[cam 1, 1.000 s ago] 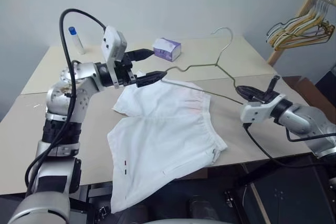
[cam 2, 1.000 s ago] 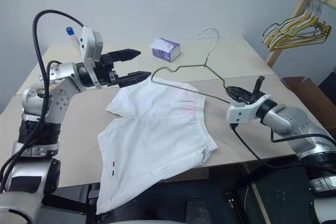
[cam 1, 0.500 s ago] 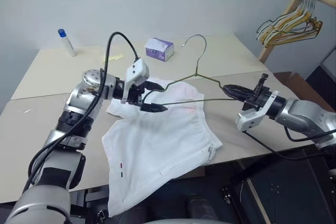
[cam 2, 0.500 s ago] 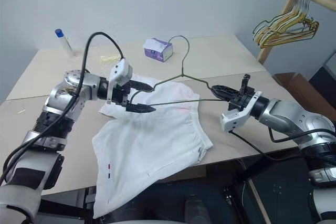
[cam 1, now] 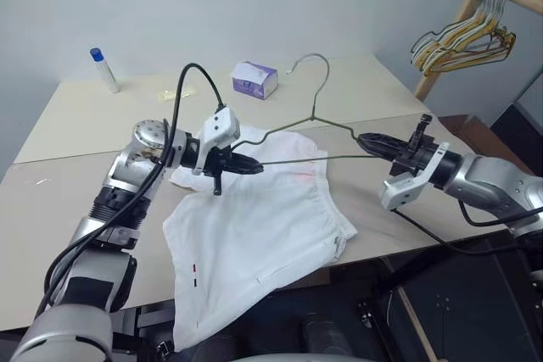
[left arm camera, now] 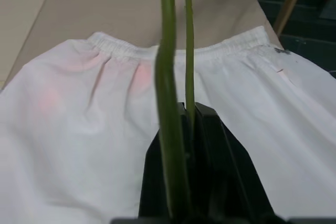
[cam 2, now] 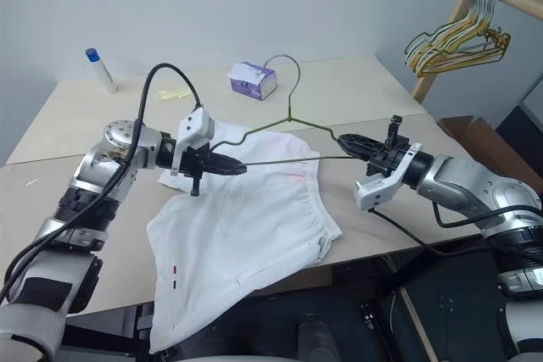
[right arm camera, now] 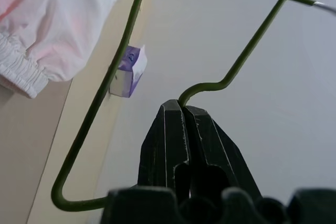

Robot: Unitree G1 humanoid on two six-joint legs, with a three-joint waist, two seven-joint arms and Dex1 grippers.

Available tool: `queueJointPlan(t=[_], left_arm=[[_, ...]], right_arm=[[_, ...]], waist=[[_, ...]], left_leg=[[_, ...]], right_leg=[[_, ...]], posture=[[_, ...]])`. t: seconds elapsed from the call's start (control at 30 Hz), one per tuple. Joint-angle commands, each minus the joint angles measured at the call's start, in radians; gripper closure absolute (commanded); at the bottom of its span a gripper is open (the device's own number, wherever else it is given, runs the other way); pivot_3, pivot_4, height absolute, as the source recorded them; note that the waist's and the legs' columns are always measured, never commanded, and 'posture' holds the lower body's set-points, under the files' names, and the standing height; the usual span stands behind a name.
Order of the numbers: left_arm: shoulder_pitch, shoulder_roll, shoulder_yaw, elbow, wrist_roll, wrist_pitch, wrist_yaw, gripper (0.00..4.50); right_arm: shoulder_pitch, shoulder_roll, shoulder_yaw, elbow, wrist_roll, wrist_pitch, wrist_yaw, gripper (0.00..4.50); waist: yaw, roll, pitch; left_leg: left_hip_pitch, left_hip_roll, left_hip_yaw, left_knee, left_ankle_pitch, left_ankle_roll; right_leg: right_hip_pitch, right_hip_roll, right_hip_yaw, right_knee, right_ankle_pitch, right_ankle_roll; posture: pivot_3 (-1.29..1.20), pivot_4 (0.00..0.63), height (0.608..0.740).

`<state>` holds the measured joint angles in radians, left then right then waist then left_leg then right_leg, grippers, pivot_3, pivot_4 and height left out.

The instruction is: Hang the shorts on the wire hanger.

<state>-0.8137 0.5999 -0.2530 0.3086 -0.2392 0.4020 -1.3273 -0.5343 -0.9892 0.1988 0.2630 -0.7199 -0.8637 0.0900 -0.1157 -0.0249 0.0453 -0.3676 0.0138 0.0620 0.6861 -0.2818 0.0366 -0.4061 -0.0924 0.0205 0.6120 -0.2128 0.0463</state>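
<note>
So here we've got the wire hanger [cam 1: 310,129] held up off the table [cam 1: 76,192] by both arms at once. The left gripper [cam 1: 253,167] is pinched tight on the hanger's left corner, and from the left wrist view we can see one green wire running right between the black fingers [left arm camera: 220,182], which are closed down on it, and the other passing in front of them. The right gripper [cam 1: 366,141] is clamped just as tight on the opposite corner; in the right wrist view the bent end of the wire disappears into the seam between its fingers [right arm camera: 163,150]. So the hanger hangs stretched between the two grippers, hook pointing up and away from us toward the back of the table.

The shorts [cam 1: 254,235] are lying flat on the table underneath the hanger, not on it yet. The gathered waistband with the pinkish tint sits toward the right side, right below the hanger's bottom wire, and one leg spills over the near edge of the table. We can spot the tiny dark-and-red mark [cam 1: 194,274] near that hem.

Also around: a small purple-and-white tissue box [cam 1: 254,80] behind the hook, a bottle with a blue cap [cam 1: 105,69] at the far left corner, and a wooden rack [cam 1: 454,27] with a bunch of hangers [cam 1: 462,40] off to the right.
</note>
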Motion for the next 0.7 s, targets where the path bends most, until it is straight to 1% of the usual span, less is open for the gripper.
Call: queueJointPlan(t=[0.03,0.1,0.17,0.27,0.33,0.4,0.43,0.47,0.5,0.53,0.6,0.7], left_arm=[[0.005,0.008,0.03,-0.042,-0.016,0.006,-0.005,4.49],[0.01,0.015,0.045,-0.048,-0.024,0.014,-0.005,4.5],[0.016,0.019,0.054,-0.051,-0.019,0.012,0.003,4.5],[0.051,0.021,0.053,-0.063,0.031,-0.046,0.062,4.5],[0.083,0.024,0.048,-0.086,0.058,-0.097,0.089,4.5],[0.12,0.036,0.043,-0.12,0.074,-0.144,0.089,4.5],[0.139,0.044,0.044,-0.139,0.08,-0.174,0.083,4.5],[0.151,0.049,0.049,-0.157,0.075,-0.179,0.075,4.5],[0.162,0.054,0.056,-0.177,0.067,-0.188,0.067,4.5],[0.171,0.057,0.062,-0.194,0.061,-0.196,0.062,4.5],[0.183,0.062,0.066,-0.22,0.06,-0.207,0.061,4.5],[0.199,0.066,0.068,-0.249,0.054,-0.204,0.062,4.5]], right_arm=[[-0.009,-0.01,-0.037,-0.036,0.094,-0.007,0.044,4.24],[0.023,-0.028,-0.035,-0.057,0.203,-0.016,0.117,3.7],[0.055,-0.044,-0.037,-0.085,0.299,0.001,0.191,3.06],[0.135,-0.081,-0.047,-0.181,0.498,0.088,0.334,1.98],[0.196,-0.102,-0.058,-0.268,0.677,0.198,0.44,1.27],[0.25,-0.12,-0.079,-0.363,0.866,0.374,0.544,0.58],[0.269,-0.14,-0.09,-0.411,0.96,0.502,0.598,0.22],[0.277,-0.161,-0.096,-0.439,1.046,0.592,0.669,0.06],[0.273,-0.184,-0.098,-0.461,1.115,0.699,0.731,0.06],[0.259,-0.195,-0.095,-0.469,1.147,0.769,0.776,0.06],[0.207,-0.181,-0.084,-0.465,1.159,0.881,0.816,0.06],[0.088,-0.139,-0.023,-0.458,1.129,1.098,0.849,0.06]], waist=[[-0.001,0.0,0.0],[-0.003,0.0,0.0],[-0.002,0.0,0.0],[-0.002,0.0,0.0],[0.0,0.0,0.0],[0.001,0.0,0.0],[0.003,0.0,0.0],[0.005,0.0,0.0],[0.01,0.0,0.0],[0.016,0.0,0.0],[0.025,0.0,0.0],[0.033,0.001,-0.001]], left_leg=[[0.0,0.0,0.0,0.0,0.0,0.0],[0.0,0.0,0.0,0.0,0.0,0.0],[0.0,0.0,-0.001,0.0,0.0,0.0],[0.0,0.0,-0.001,0.0,0.0,0.001],[0.0,0.001,-0.001,0.0,0.0,0.001],[0.001,0.002,-0.001,0.0,0.0,0.001],[0.001,0.002,-0.001,0.0,0.0,0.001],[0.001,0.002,-0.001,0.0,0.0,0.001],[0.002,0.002,-0.001,0.001,0.0,0.001],[0.002,0.003,-0.001,0.001,0.0,0.001],[0.003,0.003,-0.001,0.001,-0.001,0.001],[0.003,0.002,0.0,0.001,-0.001,0.001]], right_leg=[[0.0,0.0,0.0,0.0,0.0,0.0],[0.0,0.0,0.0,0.0,0.0,0.0],[0.0,0.0,0.0,0.0,0.0,0.0],[0.001,0.0,0.0,0.0,0.0,0.0],[0.001,-0.001,0.0,0.0,0.0,0.0],[0.002,-0.001,0.0,0.0,0.0,0.0],[0.002,-0.001,0.0,0.001,0.001,0.0],[0.002,-0.001,0.0,0.001,0.001,0.0],[0.002,-0.001,0.0,0.002,0.001,0.0],[0.002,-0.001,0.0,0.002,0.001,0.0],[0.003,-0.001,-0.001,0.001,0.001,0.0],[0.003,-0.001,-0.001,0.001,0.001,0.0]], posture=[[-0.1,0.0,0.74],[-0.1,0.0,0.74],[-0.1,0.0,0.74],[-0.09,0.0,0.74],[-0.08,0.0,0.74],[-0.08,0.0,0.74],[-0.07,0.0,0.74],[-0.07,0.0,0.74],[-0.07,0.0,0.74],[-0.06,0.0,0.74],[-0.06,0.0,0.74],[-0.05,0.0,0.74]])
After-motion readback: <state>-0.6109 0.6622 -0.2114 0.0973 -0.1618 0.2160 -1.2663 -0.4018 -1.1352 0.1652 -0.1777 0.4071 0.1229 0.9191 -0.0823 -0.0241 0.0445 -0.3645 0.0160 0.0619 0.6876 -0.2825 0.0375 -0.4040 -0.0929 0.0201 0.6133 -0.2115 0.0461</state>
